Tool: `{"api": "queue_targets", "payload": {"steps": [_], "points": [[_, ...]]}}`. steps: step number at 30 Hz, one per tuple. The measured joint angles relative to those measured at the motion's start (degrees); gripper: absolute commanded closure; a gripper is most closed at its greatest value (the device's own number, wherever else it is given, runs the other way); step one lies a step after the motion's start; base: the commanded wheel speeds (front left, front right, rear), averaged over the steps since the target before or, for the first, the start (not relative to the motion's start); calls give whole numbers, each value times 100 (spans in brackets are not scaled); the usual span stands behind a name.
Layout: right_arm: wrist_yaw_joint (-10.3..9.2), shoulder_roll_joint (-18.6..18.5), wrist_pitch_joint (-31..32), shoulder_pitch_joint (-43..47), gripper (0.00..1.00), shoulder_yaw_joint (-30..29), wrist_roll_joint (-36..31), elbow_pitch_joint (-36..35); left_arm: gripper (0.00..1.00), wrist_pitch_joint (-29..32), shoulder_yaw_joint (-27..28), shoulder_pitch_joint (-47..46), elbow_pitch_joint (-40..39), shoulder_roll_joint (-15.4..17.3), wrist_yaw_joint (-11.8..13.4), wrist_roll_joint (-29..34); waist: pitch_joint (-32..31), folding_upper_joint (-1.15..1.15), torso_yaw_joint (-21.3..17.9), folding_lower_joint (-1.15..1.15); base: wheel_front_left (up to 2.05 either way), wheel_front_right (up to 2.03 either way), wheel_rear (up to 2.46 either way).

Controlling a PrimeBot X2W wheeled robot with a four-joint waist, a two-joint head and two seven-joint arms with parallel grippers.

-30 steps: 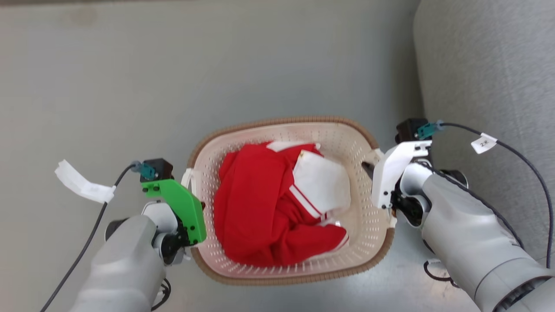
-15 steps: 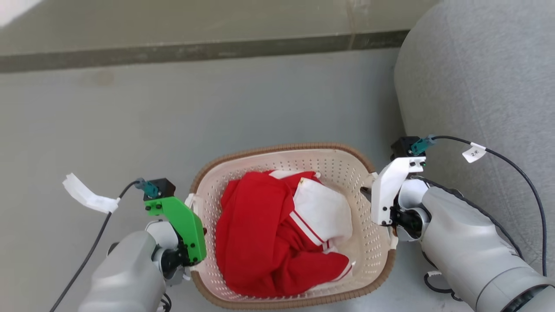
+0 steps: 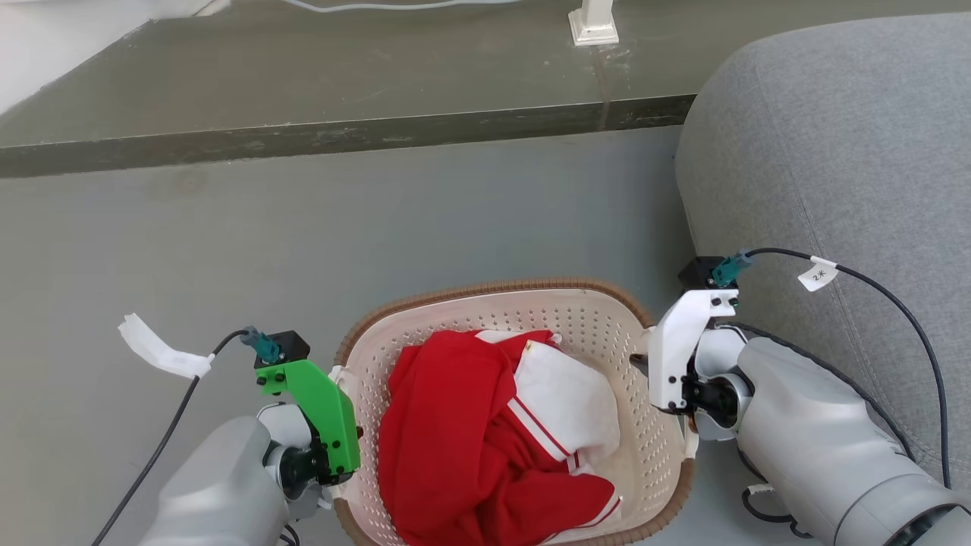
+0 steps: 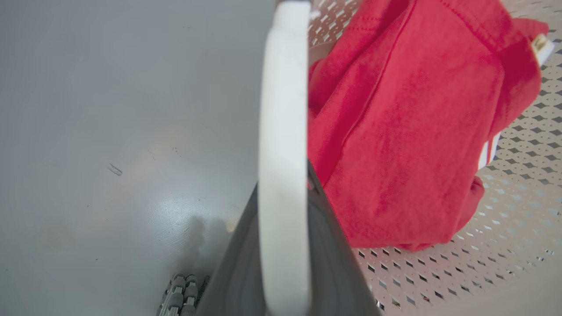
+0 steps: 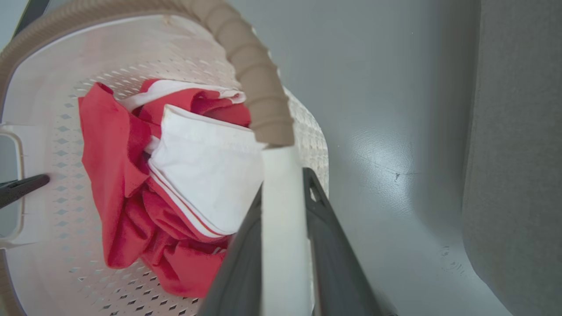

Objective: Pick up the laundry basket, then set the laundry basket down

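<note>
The laundry basket [image 3: 493, 290], cream perforated plastic with a brown woven-look rim, sits low in the head view between both arms and holds red and white clothes [image 3: 485, 440]. My left gripper [image 3: 337, 455], under its green bracket, is shut on the basket's left white handle [image 4: 283, 175], with a dark finger [image 4: 333, 245] on each side. My right gripper [image 3: 671, 387], under its white bracket, is shut on the right handle [image 5: 285, 228], just below the brown rim [image 5: 259, 96]. The other arm's fingertip [image 5: 24, 186] shows through the far handle slot.
A grey upholstered sofa [image 3: 834, 189] stands close on the right. A dark ledge [image 3: 341, 136] crosses the grey floor beyond the basket, with a white post foot [image 3: 593, 26] behind it. Tagged cables trail from both wrists.
The head camera has tilted up, bringing the ledge and more of the sofa into view. The basket and both arms now sit lower in the picture, grippers still on the handles.
</note>
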Motion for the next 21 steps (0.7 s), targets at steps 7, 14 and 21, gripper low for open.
{"api": "queue_targets", "payload": {"steps": [7, 14, 21], "points": [[-1, -14, 47, 3, 100, 91, 85, -1, 100, 101, -37, 7, 0, 13, 0, -66, -41, 0, 4, 0, 0, 0, 0], [-4, -16, 70, 3, 100, 164, 147, -1, 100, 120, -88, 8, -1, 32, 0, -103, -58, 0, 4, 0, 0, 0, 0], [-5, -24, 69, 3, 100, 241, 208, 0, 100, 120, -124, 9, -2, 41, 0, -134, -61, 0, -5, 0, 0, 0, 0]]}}
